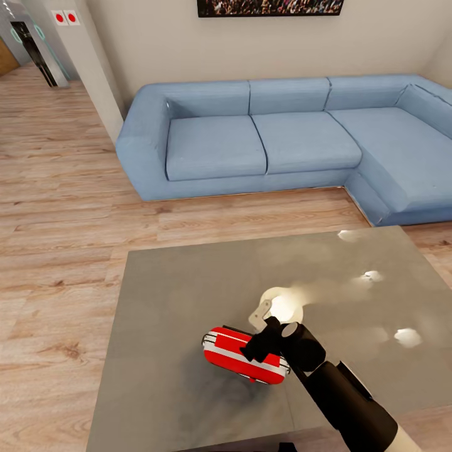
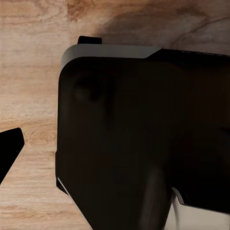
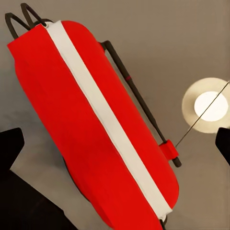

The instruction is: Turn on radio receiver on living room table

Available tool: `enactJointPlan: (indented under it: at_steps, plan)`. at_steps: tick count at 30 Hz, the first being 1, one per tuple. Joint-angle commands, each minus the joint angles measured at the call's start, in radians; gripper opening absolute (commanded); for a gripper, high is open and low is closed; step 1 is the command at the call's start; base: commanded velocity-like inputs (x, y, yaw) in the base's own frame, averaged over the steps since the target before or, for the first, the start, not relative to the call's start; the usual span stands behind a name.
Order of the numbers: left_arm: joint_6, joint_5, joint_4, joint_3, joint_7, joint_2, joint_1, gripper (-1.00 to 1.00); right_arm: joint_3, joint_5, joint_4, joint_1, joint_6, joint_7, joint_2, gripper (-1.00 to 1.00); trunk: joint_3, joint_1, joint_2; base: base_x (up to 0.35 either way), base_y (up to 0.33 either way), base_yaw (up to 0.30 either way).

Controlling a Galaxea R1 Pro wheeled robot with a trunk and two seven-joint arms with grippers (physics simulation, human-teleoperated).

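The red radio receiver (image 1: 227, 351) lies flat on the glossy grey table (image 1: 176, 301), near its front edge. A white band (image 3: 100, 120) runs along the radio's length, and its thin black wire handle (image 3: 139, 103) lies beside it. My right gripper (image 1: 261, 346) hovers directly over the radio. It is open, with its dark fingertips (image 3: 10, 146) standing wide on either side of the red body and not touching it. The dial is hidden. In the left wrist view one dark fingertip (image 2: 9, 151) shows far out at the edge, over wood floor.
A blue L-shaped sofa (image 1: 263, 138) stands beyond the table, with a framed crowd photo (image 1: 270, 6) above it. Light wood floor (image 1: 56, 207) surrounds the table. A bright lamp reflection (image 1: 282, 307) lies on the tabletop just behind the radio. My dark body (image 2: 143, 134) shows in the left wrist view.
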Motion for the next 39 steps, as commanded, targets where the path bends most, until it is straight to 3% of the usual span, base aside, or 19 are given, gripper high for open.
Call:
enactJointPlan:
  at_steps: [1, 10, 16, 25, 39]
  plan:
    - [0.0, 0.0, 0.0, 0.0, 0.0, 0.0, 0.0, 1.0, 0.0, 0.0, 0.0, 0.0, 0.0, 0.0, 0.0, 1.0, 0.0, 0.0, 0.0, 0.0, 0.0, 0.0]
    - [0.0, 0.0, 0.0, 0.0, 0.0, 0.0, 0.0, 1.0, 0.0, 0.001, 0.04, 0.0, 0.0, 0.001, -0.001, 1.0, 0.0, 0.0, 0.0, 0.0, 0.0, 0.0]
    - [0.0, 0.0, 0.0, 0.0, 0.0, 0.0, 0.0, 1.0, 0.0, -0.002, 0.103, -0.039, 0.0, 0.003, 0.002, 1.0, 0.0, 0.0, 0.0, 0.0, 0.0, 0.0]
    - [0.0, 0.0, 0.001, 0.0, 0.0, 0.0, 0.0, 1.0, 0.0, 0.01, 0.163, -0.055, 0.0, 0.008, 0.025, 1.0, 0.0, 0.0, 0.0, 0.0, 0.0, 0.0]
    - [0.0, 0.0, 0.0, 0.0, 0.0, 0.0, 0.0, 1.0, 0.001, 0.132, 0.269, -0.081, 0.0, 0.011, 0.149, 1.0, 0.0, 0.0, 0.0, 0.0, 0.0, 0.0]
